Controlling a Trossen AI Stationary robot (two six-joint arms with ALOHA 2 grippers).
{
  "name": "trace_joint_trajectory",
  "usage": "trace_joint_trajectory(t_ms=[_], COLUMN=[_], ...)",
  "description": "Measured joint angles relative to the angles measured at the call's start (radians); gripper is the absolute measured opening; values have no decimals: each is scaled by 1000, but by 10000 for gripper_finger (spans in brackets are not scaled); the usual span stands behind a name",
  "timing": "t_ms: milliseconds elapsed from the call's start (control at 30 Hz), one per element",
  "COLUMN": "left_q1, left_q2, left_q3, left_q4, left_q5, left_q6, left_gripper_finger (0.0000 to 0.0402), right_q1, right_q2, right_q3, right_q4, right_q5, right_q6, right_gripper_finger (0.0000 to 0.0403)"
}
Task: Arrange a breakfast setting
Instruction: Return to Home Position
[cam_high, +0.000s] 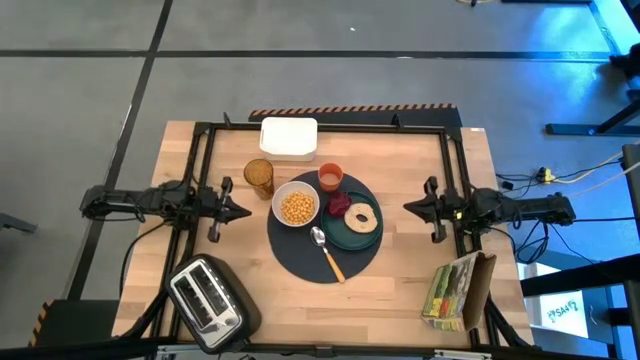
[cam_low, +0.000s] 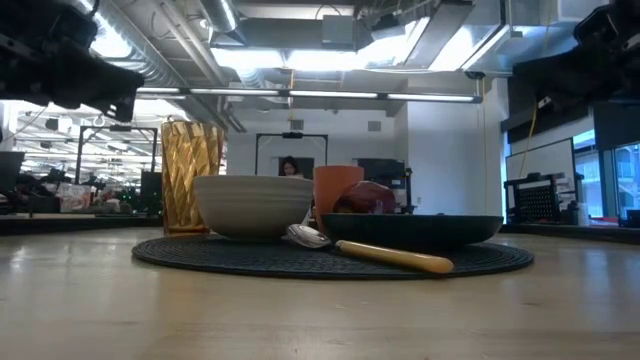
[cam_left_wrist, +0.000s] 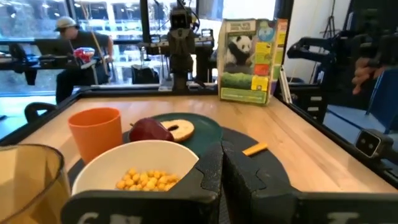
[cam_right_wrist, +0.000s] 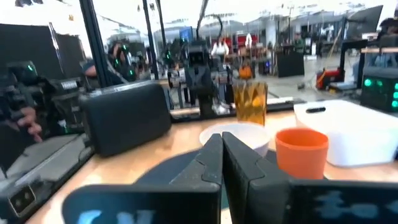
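A round dark-grey mat (cam_high: 300, 258) lies at the table's middle. On it stand a white bowl (cam_high: 296, 204) of yellow cereal (cam_high: 296, 208), a small orange cup (cam_high: 330, 177), and a teal plate (cam_high: 352, 235) with a bagel (cam_high: 362, 217) and red fruit (cam_high: 339, 203). An orange-handled spoon (cam_high: 328, 254) lies on the mat next to the plate. My left gripper (cam_high: 242, 211) is shut and empty, left of the mat. My right gripper (cam_high: 410, 207) is shut and empty, right of the mat.
An amber glass (cam_high: 259, 177) stands left of the cup, and a white lidded box (cam_high: 289, 138) behind it. A silver toaster (cam_high: 206, 300) sits at the near left, and a cereal box (cam_high: 458, 290) at the near right. A person (cam_left_wrist: 74, 53) shows beyond the table.
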Motion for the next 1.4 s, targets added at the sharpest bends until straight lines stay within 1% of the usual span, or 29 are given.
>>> trace_joint_trajectory(t_ms=[167, 300, 400, 600, 1400], left_q1=[-11, -10, -11, -10, -10], left_q2=[0, 1, 1, 1, 2], left_q3=[-36, -36, -36, -36, -36], left_q4=[86, 86, 86, 85, 84], left_q5=[-35, -31, -20, -39, -42], left_q6=[31, 23, 16, -1, 1], left_gripper_finger=[0, 0, 0, 0, 0], right_q1=[0, 0, 0, 0, 0], right_q2=[1, 1, 0, 2, 1], right_q3=[0, 0, 0, 0, 0], right_q4=[-49, -37, -33, -73, -77], right_q5=[19, 54, 49, 21, 24], right_q6=[-27, -28, -27, -26, -26], right_gripper_finger=[0, 0, 0, 0, 0])
